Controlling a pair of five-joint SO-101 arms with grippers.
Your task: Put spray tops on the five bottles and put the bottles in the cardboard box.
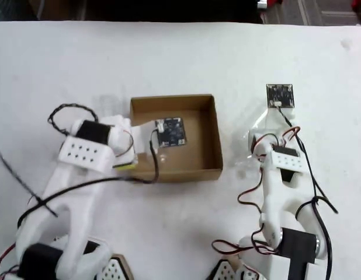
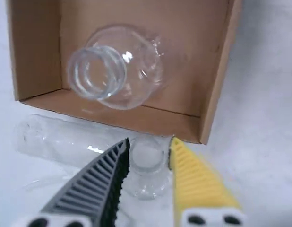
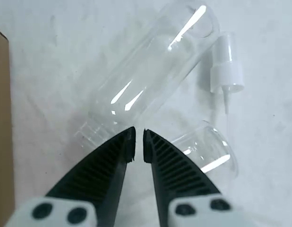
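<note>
The left pincer (image 2: 148, 158) pinches the neck of a clear bottle (image 2: 61, 139) just outside the cardboard box (image 2: 217, 85), another bottle (image 2: 136, 71) standing inside, while the right pincer (image 3: 139, 142), nearly pressed together, hovers over a third bottle (image 3: 150, 75) on the bench (image 3: 65, 47).

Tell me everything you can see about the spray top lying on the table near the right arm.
The spray top is a white plastic piece with a wider collar, what looks like a clear cap over its head, and a thin pale tube trailing from it. It lies on its side on the white table, fitted to nothing, just beside the clear bottle lying there. The right pincer is apart from it.
</note>
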